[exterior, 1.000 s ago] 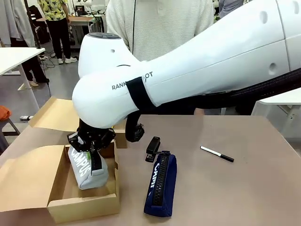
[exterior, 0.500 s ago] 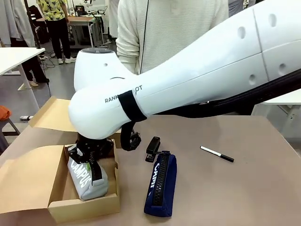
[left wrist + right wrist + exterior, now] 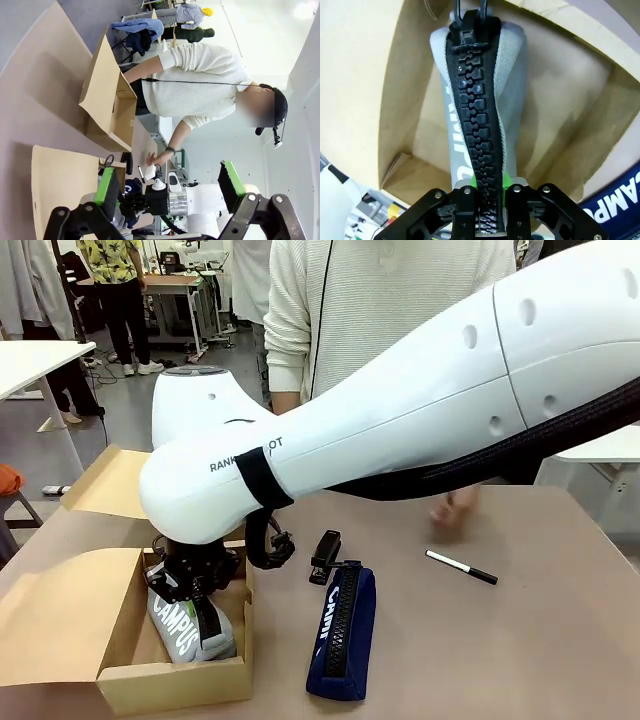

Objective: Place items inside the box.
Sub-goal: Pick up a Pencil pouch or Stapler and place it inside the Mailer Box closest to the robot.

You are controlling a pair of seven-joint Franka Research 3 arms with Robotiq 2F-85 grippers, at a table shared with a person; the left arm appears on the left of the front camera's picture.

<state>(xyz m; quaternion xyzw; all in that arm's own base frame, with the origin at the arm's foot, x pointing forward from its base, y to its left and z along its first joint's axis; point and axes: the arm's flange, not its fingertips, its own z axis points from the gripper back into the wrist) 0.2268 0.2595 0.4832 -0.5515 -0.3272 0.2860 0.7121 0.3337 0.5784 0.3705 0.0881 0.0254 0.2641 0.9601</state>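
Got my right gripper [image 3: 489, 192] clamped on the grey CAMPUS pencil case [image 3: 485, 100], which sits inside the box [image 3: 175, 685]. My left gripper [image 3: 169, 184] has its jaws spread wide over the table [image 3: 30, 100].

Brown counter [image 3: 520, 640], workshop behind
A person in a white ribbed sweater [image 3: 390, 310] stands at its far edge, top centre. Upper left of the frame: a white table [image 3: 25, 355] and another person in a yellow patterned shirt [image 3: 112, 260].
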